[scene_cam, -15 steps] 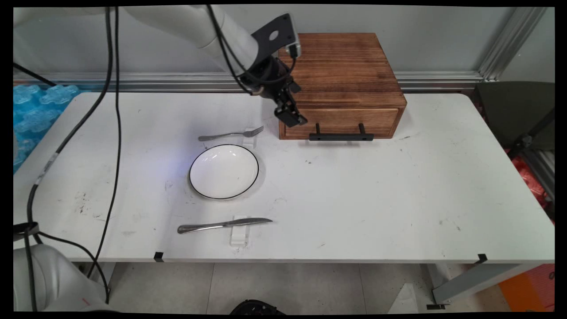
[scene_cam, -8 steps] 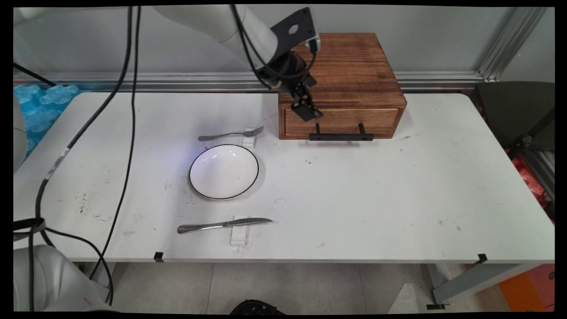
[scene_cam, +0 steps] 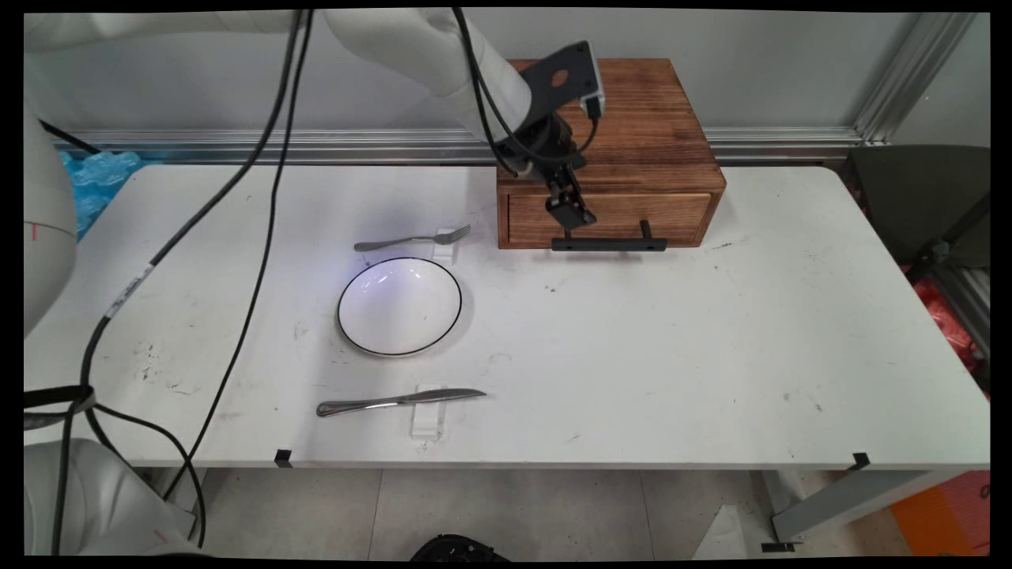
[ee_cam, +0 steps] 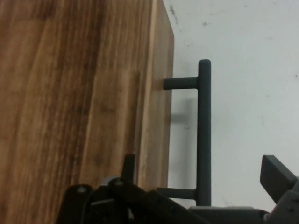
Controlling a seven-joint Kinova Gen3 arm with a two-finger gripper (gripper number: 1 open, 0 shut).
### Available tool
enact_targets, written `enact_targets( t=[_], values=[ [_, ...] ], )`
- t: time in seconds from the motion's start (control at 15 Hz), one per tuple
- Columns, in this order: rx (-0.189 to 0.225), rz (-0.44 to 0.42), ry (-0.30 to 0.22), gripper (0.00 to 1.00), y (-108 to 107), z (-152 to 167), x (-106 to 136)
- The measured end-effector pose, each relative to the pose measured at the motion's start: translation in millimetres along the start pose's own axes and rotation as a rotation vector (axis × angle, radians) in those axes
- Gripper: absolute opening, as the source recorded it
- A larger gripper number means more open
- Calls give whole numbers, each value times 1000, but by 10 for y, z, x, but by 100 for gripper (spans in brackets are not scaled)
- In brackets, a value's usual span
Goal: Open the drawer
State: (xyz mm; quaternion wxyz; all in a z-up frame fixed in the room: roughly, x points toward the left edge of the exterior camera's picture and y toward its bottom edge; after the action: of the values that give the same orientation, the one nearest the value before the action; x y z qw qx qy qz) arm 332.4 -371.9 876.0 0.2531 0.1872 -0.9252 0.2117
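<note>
**Hand poised over the drawer handle**

Farthest left on the white counter [scene_cam: 711,356] lies a fork [scene_cam: 411,239], its tines propped on a small clear rest [scene_cam: 445,245]; just in front of it sits a white bowl with a black rim [scene_cam: 400,306]; nearer the front edge lies a knife [scene_cam: 395,401], its blade across a second clear block [scene_cam: 427,419]; all three are well apart from the arm.

Moving right, a wooden drawer box [scene_cam: 624,134] stands against the back of the counter; its single drawer front [scene_cam: 632,215] looks flush with the box, and a black bar handle [scene_cam: 609,244] stands out from it on two posts.

The hand [scene_cam: 571,212] hangs tilted in front of the drawer's left part, just above the handle's left post. From the hand view the fingers are spread; one finger [ee_cam: 278,179] stands on the outer side of the bar handle [ee_cam: 204,135], the other lies over the wood of the box [ee_cam: 70,93], so the bar sits between them; nothing is pinched.
</note>
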Motion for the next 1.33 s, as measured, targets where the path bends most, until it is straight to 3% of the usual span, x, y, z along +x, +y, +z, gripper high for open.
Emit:
enact_targets(
  t=[1.33],
  values=[
    [-58, 15, -48, 100, 243, 743, 8]
  ],
)
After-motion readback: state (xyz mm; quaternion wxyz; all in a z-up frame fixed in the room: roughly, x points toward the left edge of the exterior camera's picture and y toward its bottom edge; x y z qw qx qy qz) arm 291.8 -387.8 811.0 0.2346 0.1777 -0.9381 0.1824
